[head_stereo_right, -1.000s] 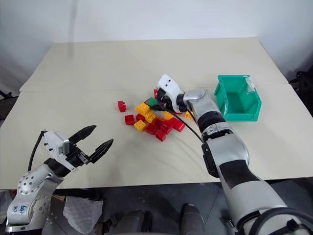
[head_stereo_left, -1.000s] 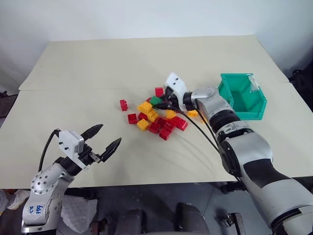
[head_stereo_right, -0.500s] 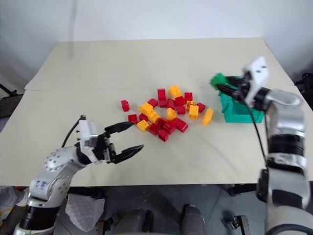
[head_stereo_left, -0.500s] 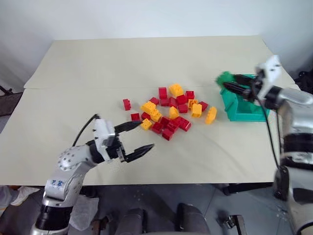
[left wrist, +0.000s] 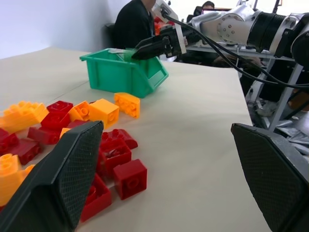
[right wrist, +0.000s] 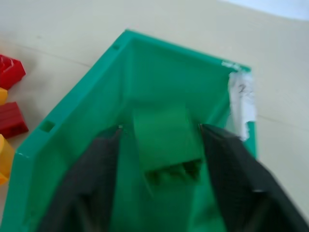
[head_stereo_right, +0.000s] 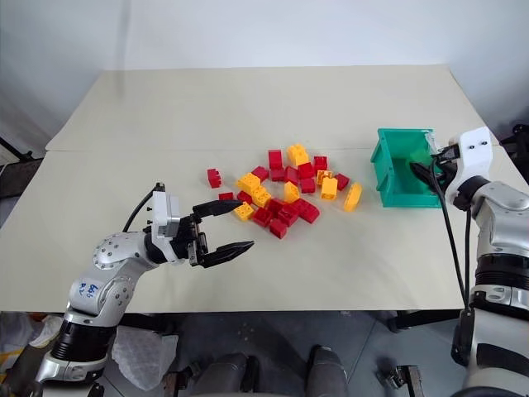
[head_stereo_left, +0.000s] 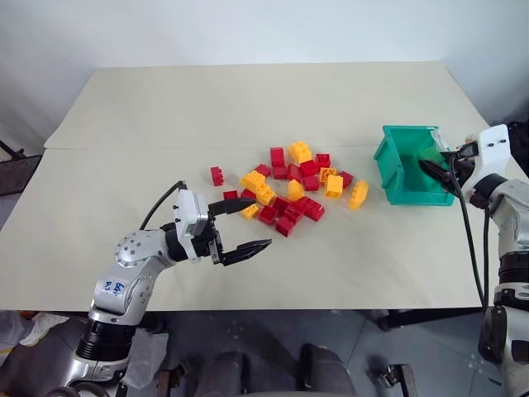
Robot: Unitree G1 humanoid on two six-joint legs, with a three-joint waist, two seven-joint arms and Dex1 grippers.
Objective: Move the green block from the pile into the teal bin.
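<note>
On my left side, the left gripper [head_stereo_left: 237, 224] hovers just above the cream tabletop [head_stereo_left: 248, 99], its two black fingers spread wide with nothing between them, pointed toward the near edge of the loose pile of small red and yellow studded plastic bricks [head_stereo_left: 293, 186]. I can't find any green piece among those bricks, so I judge the picking part done.

Further right stands the small teal plastic bin with an open top and a white label [head_stereo_left: 395, 169], well apart from the pile except for one curved yellow brick [head_stereo_left: 358, 193] lying near its front.

At the far right, the right gripper [head_stereo_left: 438, 171] reaches over the bin's rim. From its wrist camera I see the small dark green studded plastic block [right wrist: 166, 140] sitting between the two fingers, above the bin's inside. The jaws stand apart, with what looks like a narrow gap on each side of the block, so I take it to be released or just about to drop, though I cannot tell whether a finger touches it.

To my eye the job is nearly finished: what's left is the block settling on the bin floor and pulling the right arm back out.
</note>
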